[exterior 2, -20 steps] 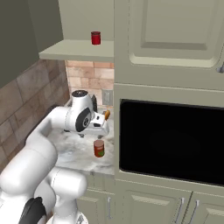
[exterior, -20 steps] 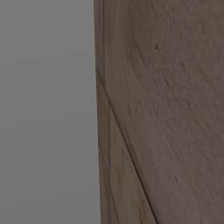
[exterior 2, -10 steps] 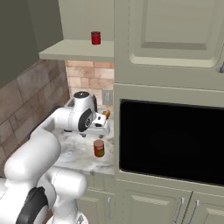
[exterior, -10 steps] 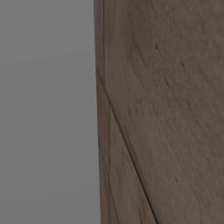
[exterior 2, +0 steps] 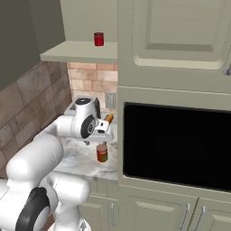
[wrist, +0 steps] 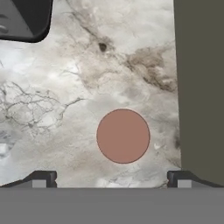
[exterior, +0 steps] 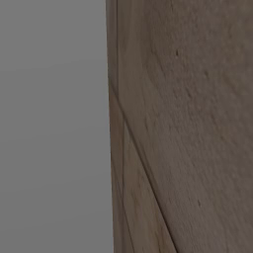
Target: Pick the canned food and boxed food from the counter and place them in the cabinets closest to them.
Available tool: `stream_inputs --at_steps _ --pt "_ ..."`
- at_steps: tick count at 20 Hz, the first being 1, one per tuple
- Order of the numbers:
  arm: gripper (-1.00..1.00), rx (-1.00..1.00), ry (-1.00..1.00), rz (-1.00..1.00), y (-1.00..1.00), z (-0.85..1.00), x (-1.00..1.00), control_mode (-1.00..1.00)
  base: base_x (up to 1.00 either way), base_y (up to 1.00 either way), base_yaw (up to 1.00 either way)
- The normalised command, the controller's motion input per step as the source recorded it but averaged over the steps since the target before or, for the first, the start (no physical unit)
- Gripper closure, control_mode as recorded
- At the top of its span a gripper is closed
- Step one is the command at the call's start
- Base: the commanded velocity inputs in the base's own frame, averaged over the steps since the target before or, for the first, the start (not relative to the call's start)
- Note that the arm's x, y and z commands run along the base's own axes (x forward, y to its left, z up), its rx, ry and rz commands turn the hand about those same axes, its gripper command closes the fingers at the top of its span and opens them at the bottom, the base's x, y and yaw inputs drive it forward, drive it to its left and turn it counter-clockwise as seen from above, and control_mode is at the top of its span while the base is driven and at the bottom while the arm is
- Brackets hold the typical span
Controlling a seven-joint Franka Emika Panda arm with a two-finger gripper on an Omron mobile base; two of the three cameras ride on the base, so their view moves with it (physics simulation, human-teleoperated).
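The canned food (exterior 2: 102, 153) stands upright on the marbled counter (exterior 2: 79, 158), close to the tall olive-green cabinet wall. From above, the hand view shows its round reddish-brown top (wrist: 123, 136). My gripper (exterior 2: 103, 139) hangs just above the can, pointing down. In the hand view the gripper (wrist: 111, 179) is open, its fingertips (wrist: 41, 178) wide on either side of the can, with nothing held. A round red jar stands on the open shelf of the cabinets (exterior 2: 81, 52) above.
A black built-in oven front (exterior 2: 176, 144) fills the cabinet column to the right of the can, and its olive side wall (wrist: 199, 87) is close by. A dark appliance (wrist: 22, 19) sits behind on the counter. A brown panel (exterior: 183, 123) blocks the left base view.
The hand has come down and a little to the right over the can. The jaws have stayed open, and the can and the jar have not moved.
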Motion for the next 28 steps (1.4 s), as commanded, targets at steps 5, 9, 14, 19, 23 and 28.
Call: stream_inputs --at_steps 5,9,14,19,23,28 --pt "-1.00 -0.03 0.00 0.00 -0.01 -0.22 0.03 -1.00 0.00 0.00 0.00" --pt "-1.00 -0.03 0.00 0.00 -0.05 -0.22 0.01 -1.00 0.00 0.00 0.00" --pt "-1.00 -0.02 0.00 0.00 -0.10 -0.18 0.05 -1.00 0.00 0.00 0.00" --pt "-1.00 0.00 0.00 0.00 -0.12 -0.10 0.11 -1.00 0.00 0.00 0.00" --pt "-1.00 0.00 0.00 0.00 -0.08 -0.09 0.18 -1.00 0.00 0.00 0.00" --pt "-1.00 0.00 0.00 0.00 -0.01 -0.16 0.21 -1.00 0.00 0.00 0.00"
